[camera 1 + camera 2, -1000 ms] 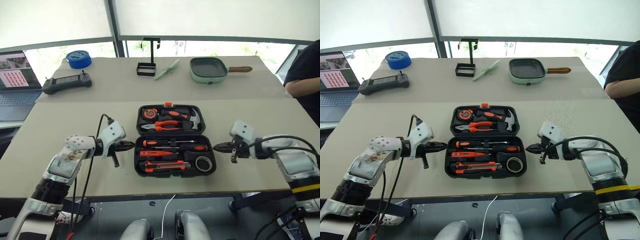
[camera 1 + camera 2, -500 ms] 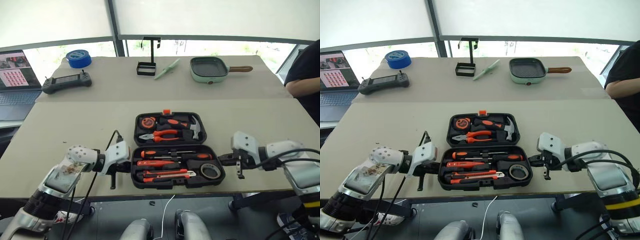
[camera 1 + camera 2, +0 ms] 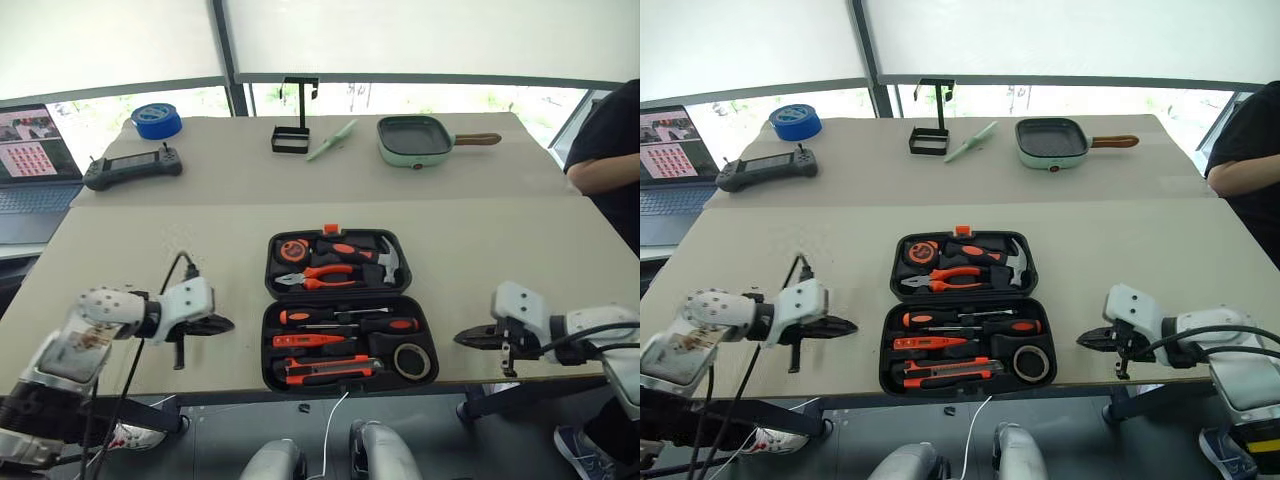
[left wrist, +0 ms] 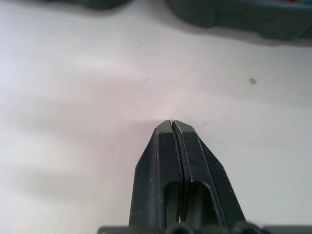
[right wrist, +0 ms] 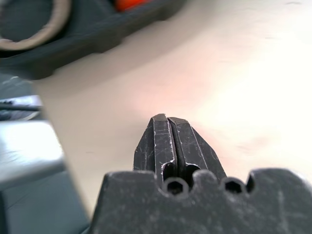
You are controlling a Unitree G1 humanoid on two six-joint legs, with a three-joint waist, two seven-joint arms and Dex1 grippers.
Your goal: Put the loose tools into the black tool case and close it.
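Since a second ago I have both arms drawn outward from the black tool case (image 3: 348, 310), and the case itself now lies nearer the desk's (image 3: 130, 250) front edge than it did.

Going left to right: my left gripper (image 3: 222, 324) hangs over bare desk, well to the left of the case, its fingers (image 4: 168, 146) pressed together and holding nothing. The tips point toward the case but stand apart from it.

The case lies open in the middle of the desk, lid half flat at the back with the small orange latch (image 3: 331, 229) on its far edge. In the near half I see the two orange-and-black screwdrivers (image 3: 350, 322), the slim tester screwdriver (image 3: 335, 327) in front of them, the utility knife (image 3: 325, 367) along the front, and the small black tape roll (image 3: 408, 360) at the right front corner. All sit in their slots; the case is not yet closed.

My right gripper (image 3: 463, 338) hovers near the desk's front edge, to the right of the case and clear of it, fingers (image 5: 165, 141) together and empty.
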